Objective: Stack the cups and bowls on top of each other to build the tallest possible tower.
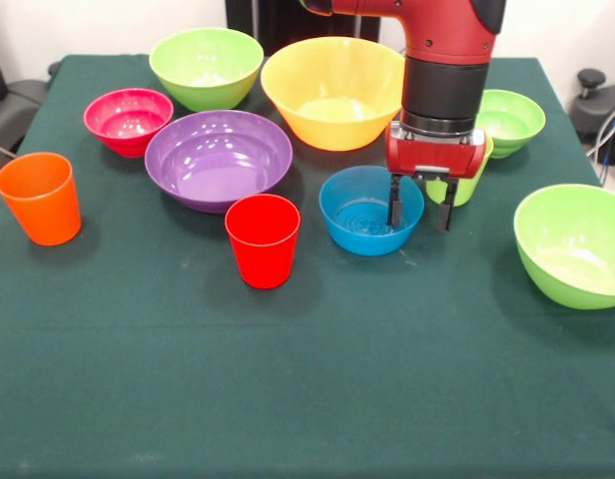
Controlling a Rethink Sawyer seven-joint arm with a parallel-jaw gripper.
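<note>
Jaws spread, gripper (420, 210) straddling right rim of blue bowl (367, 212), nothing pinched. Lime green cup (465, 190) partly hidden behind. Red cup (263, 239), orange cup (40, 197) standing apart on table (288, 389). 0 items stacked.

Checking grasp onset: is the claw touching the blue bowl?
Cannot tell. In the front view the claw overlaps the blue bowl at its rim, with no second view to show contact or gap.

Cups (263, 239), bowls (219, 158) upright, apart, unstacked on cloth.
</note>
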